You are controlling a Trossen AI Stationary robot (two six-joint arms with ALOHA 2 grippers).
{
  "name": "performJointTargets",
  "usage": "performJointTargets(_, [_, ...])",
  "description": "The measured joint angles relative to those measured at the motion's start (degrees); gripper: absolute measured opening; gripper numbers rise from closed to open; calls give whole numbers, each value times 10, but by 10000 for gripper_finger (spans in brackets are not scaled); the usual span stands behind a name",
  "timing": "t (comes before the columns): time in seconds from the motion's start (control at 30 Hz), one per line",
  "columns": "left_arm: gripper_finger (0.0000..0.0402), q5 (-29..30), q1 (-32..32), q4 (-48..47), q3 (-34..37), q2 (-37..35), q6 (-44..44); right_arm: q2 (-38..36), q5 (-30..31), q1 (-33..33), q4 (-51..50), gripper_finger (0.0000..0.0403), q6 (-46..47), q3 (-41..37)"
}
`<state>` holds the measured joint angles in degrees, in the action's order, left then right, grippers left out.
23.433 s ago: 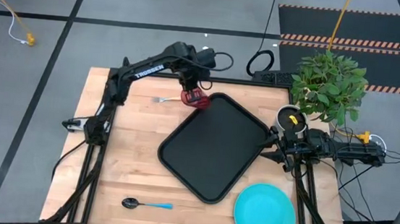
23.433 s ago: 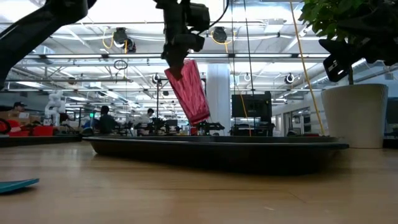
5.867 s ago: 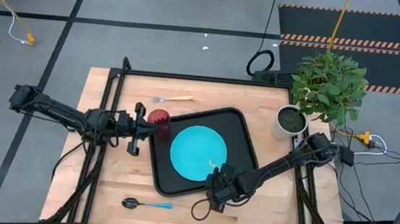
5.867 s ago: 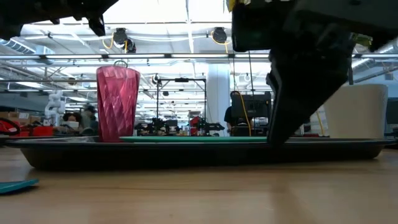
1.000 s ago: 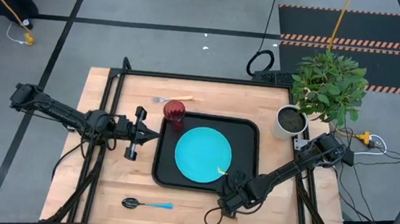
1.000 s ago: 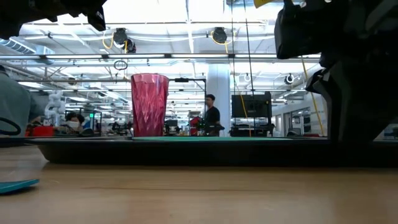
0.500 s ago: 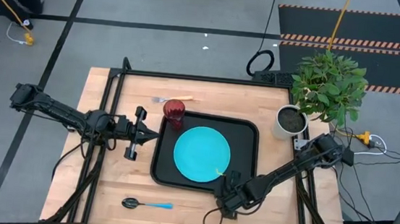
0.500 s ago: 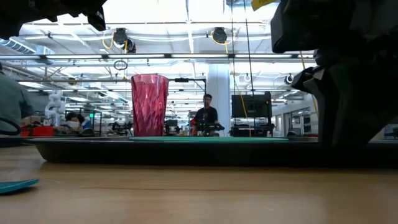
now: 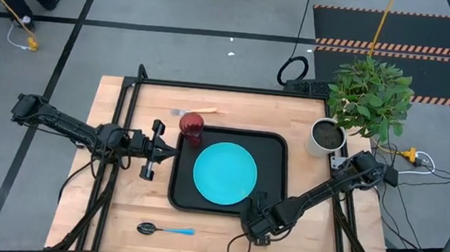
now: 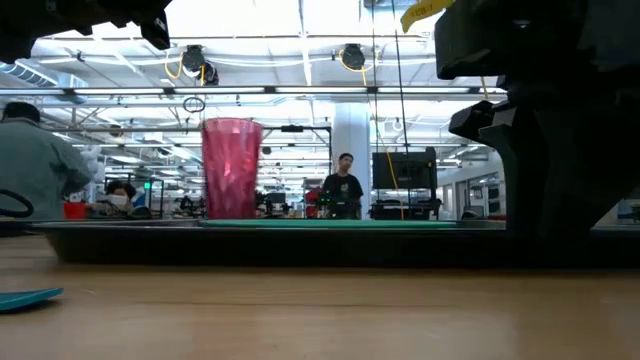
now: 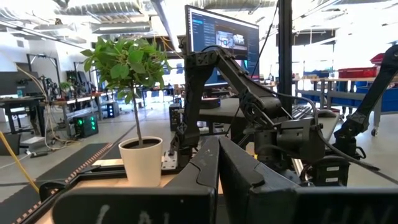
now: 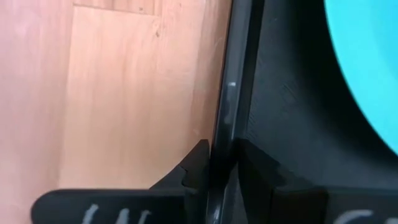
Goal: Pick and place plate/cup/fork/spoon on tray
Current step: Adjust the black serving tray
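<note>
The black tray [image 9: 275, 159] lies flat on the table. The turquoise plate [image 9: 225, 173] rests in its middle and the dark red cup [image 9: 190, 128] stands upright in its far left corner. The fork [image 9: 195, 111] lies on the table beyond the tray. The spoon [image 9: 165, 230] lies near the front edge. My right gripper [image 9: 256, 216] is shut on the tray's near rim. My left gripper [image 9: 171, 148] is shut and points level at the tray's left rim. My right gripper pinches the tray's near rim [image 12: 225, 118], right of its middle. One finger [image 12: 194, 165] is outside over the wood and the other finger [image 12: 264, 171] is inside the tray. They come from above, pointing down, across the rim. The tray stays flat on the table. My left gripper: its shut tips do not touch the tray's left rim [image 9: 175, 158].
A white plant pot [image 9: 328, 135] with a green plant stands at the table's far right corner. Bare wood lies left of the tray and along the front edge around the spoon. People move about in the room behind the table.
My right gripper has gone a little toward the table's left edge, keeping its hold on the rim. The tray has slid along the table with it. The plate and the upright cup have ridden along on the tray.
</note>
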<state>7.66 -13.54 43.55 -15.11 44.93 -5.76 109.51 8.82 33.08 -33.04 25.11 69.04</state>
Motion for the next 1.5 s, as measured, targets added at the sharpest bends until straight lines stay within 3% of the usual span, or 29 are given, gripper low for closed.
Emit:
performJointTargets(0.2, [15, 0, 0, 0, 0, 0, 0, 0, 1, 0, 0, 50, -17, 0])
performJointTargets(0.93, [15, 0, 0, 0, 0, 0, 0, 0, 5, 0, 55, 49, 126, 0])
performJointTargets(1.5, [15, 0, 0, 0, 0, 0, 0, -5, 5, -2, 56, 66, 122, 0])
